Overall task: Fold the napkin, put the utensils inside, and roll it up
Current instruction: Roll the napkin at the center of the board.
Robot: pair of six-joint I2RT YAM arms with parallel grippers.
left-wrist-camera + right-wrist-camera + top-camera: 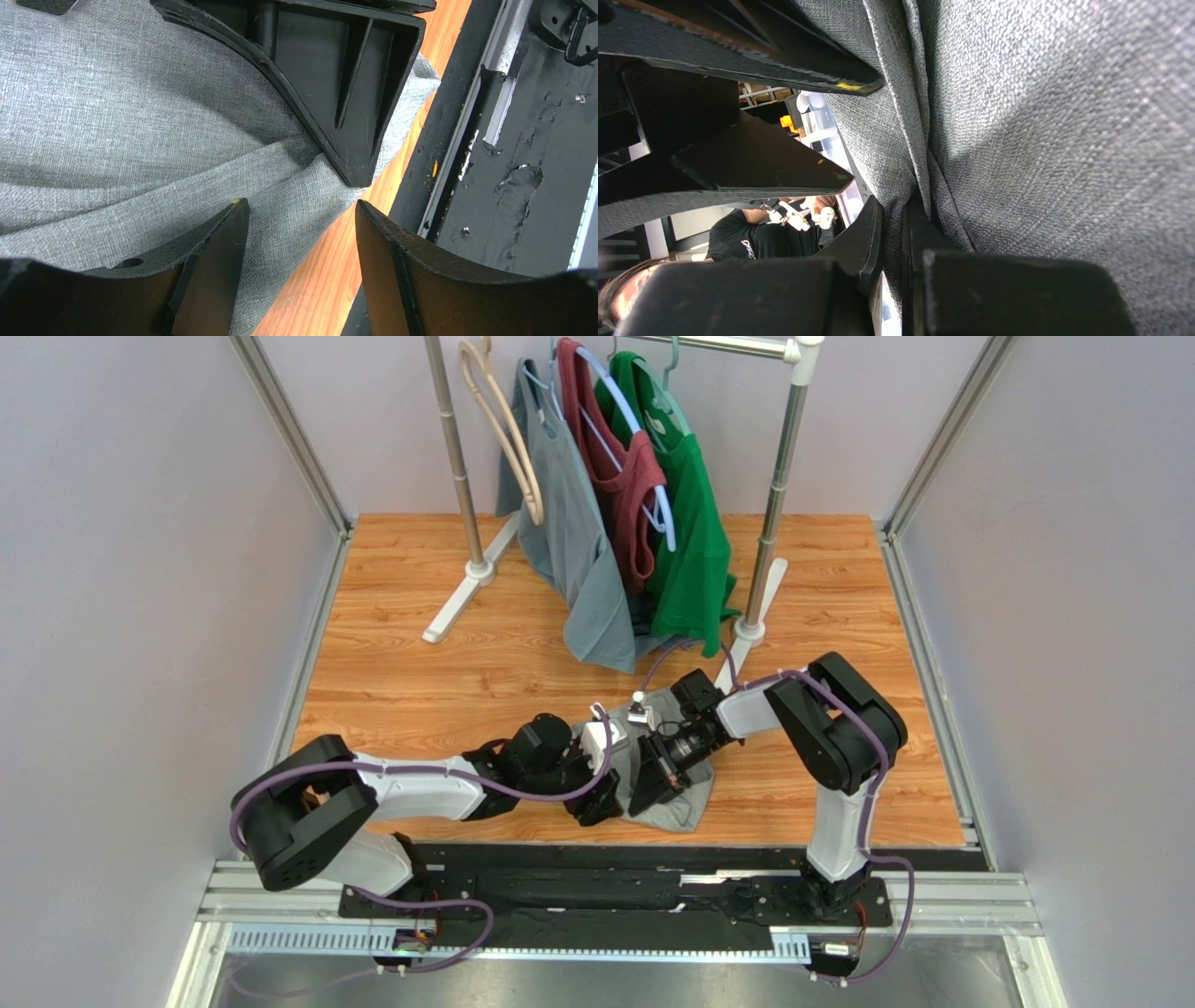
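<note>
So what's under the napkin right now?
Only the wooden table shows, beside the edge of the napkin. The cloth hides whatever lies beneath it; nothing pokes out in any view.

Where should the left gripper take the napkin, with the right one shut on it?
Probably the loose edge of the napkin nearest the table front, beside the corner. Come in at a slant: the open left gripper straddles that edge, clear of the fold the right gripper pinches.

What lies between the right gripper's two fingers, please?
A fold of the napkin, pinched by the right gripper; the right wrist view shows it.
</note>
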